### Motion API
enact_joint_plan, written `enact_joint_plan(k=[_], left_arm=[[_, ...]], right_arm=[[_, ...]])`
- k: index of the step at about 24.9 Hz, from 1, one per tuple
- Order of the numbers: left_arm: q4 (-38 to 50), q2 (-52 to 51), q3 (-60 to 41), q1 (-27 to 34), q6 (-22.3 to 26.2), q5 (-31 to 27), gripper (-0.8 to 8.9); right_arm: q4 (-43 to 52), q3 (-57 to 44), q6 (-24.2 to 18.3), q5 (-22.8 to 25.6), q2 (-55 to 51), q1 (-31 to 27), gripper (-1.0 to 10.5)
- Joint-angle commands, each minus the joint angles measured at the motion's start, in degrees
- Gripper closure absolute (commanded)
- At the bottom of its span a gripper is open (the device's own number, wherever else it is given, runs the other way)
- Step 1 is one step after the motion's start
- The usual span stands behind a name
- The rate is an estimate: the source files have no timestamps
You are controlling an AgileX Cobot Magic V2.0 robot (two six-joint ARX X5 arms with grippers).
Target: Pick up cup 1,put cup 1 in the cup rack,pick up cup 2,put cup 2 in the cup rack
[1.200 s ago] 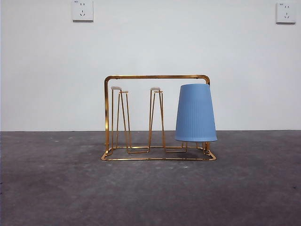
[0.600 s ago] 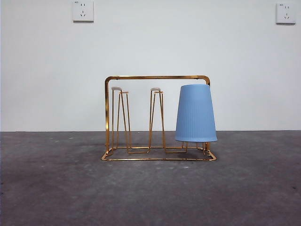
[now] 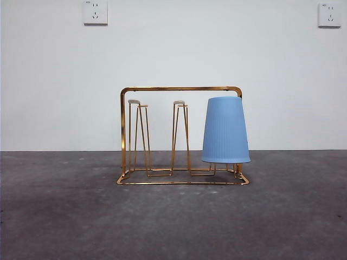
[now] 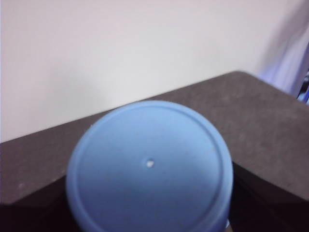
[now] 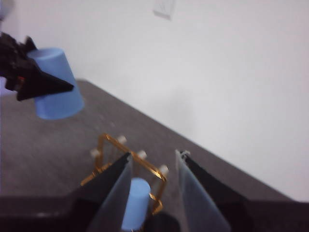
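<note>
Cup (image 4: pixel 149 169) number two is filling my left wrist view, its flat blue bottom facing the camera, and my left claw (image 5: pixel 41 84) is pinching it by the sides, holding it tilted in the air off to one side of the rack, as the right wrist view shows. I am holding my right claw (image 5: pixel 153 193) spread and empty, high above the rack (image 3: pixel 181 135), looking down between its jaws at the gold wires. The other blue cup (image 3: pixel 226 131) is sitting upside down over a prong at the right end of the rack in the front view, its rim hanging just above the base wire. The two left pairs of prongs are standing bare. I am seeing no readable writing; two wall sockets (image 3: pixel 95 12) are sitting high on the white wall. Grey table (image 3: pixel 173 222) is lying open around the rack.
</note>
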Motion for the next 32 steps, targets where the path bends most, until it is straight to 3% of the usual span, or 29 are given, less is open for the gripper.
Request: enact_joint_plan(k=[1, 6, 14, 32], left_arm=[[3.3, 1.9, -3.2, 1.0, 0.9, -0.3, 8.21], [10.5, 4.8, -9.0, 3.0, 0.7, 0.0, 8.21], [14.6, 10.4, -10.4, 6.6, 0.9, 1.6, 8.21], [15.8, 21.4, -10.4, 10.2, -1.0, 3.5, 8.21]], right_arm=[[-1.1, -0.2, 1.3, 0.5, 0.0, 0.0, 7.8], [-3.6, -0.2, 2.2, 1.3, 0.0, 0.0, 7.8], [-5.0, -0.2, 2.7, 1.3, 0.0, 0.0, 7.8], [-6.2, -0.2, 2.8, 1.3, 0.0, 0.0, 7.8]])
